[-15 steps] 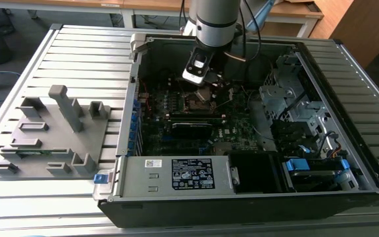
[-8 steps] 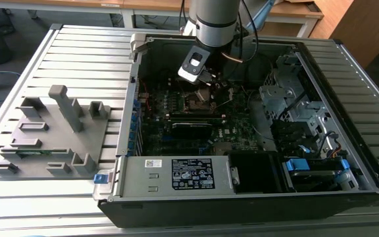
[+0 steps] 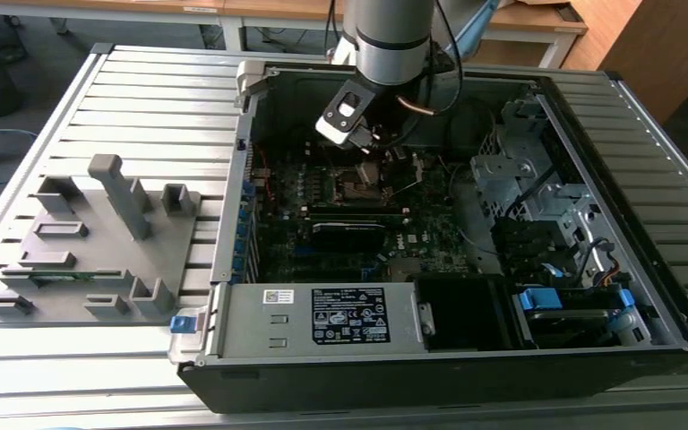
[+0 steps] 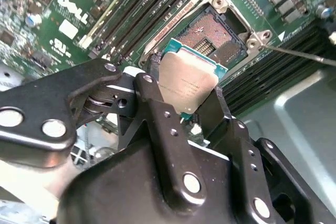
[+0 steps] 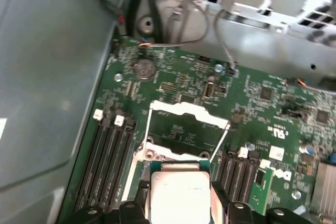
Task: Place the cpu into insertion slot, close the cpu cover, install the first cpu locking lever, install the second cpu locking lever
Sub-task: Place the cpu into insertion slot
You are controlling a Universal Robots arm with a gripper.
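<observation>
The cpu (image 4: 189,80), a small square chip with a dull silver top, sits pinched between my black fingers (image 4: 157,103). My gripper (image 4: 186,100) is shut on it, just above the motherboard. The insertion slot (image 4: 215,38) lies uncovered directly beyond the chip, its dark pin field showing inside a silvery rim. In the first wrist view the cpu (image 5: 178,190) hangs in my gripper (image 5: 178,203), in front of the raised cpu cover (image 5: 189,113), a thin silver frame standing up. In the exterior view my gripper (image 3: 368,154) hovers over the slot (image 3: 362,184) inside the open case.
Memory slots (image 4: 131,19) run beside the socket. A thin metal rod (image 4: 299,53) stands off its corner. The case walls (image 3: 236,224), a power supply (image 3: 320,318) and drive bays (image 3: 536,179) ring the board. A grey fixture tray (image 3: 93,242) lies at the exterior view's left.
</observation>
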